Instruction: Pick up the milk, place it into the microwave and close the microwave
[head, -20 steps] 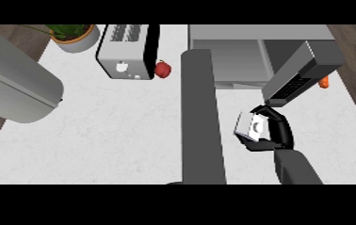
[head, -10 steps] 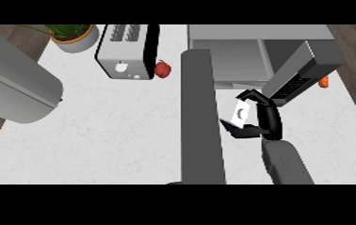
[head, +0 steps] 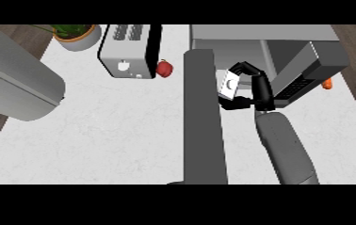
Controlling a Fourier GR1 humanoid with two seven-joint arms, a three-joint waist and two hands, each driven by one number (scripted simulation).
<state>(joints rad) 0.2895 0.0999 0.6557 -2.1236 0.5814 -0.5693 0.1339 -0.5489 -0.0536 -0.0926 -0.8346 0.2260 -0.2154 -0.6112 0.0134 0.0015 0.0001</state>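
The milk (head: 229,84) is a small white carton, tilted and lifted off the counter. My right hand (head: 254,89) is curled round it from the right, thumb below and fingers over the top. They hover just in front of the grey microwave (head: 230,36) at the back right, at its open cavity. A long dark grey slab, apparently the open microwave door (head: 204,120), runs down the middle of the view just left of the carton. A dark panel with keys (head: 303,78) slants at the right of the hand. My left hand does not show.
A silver toaster (head: 126,54) stands at the back left with a red apple (head: 165,68) beside it. A potted plant (head: 75,35) sits in the far left corner. A big grey rounded shape (head: 24,85) fills the left edge. Something orange (head: 327,84) peeks out right of the microwave.
My right hand has carried the milk up and to the left, from the counter by the keyed panel to the microwave's opening. The carton now tilts more.
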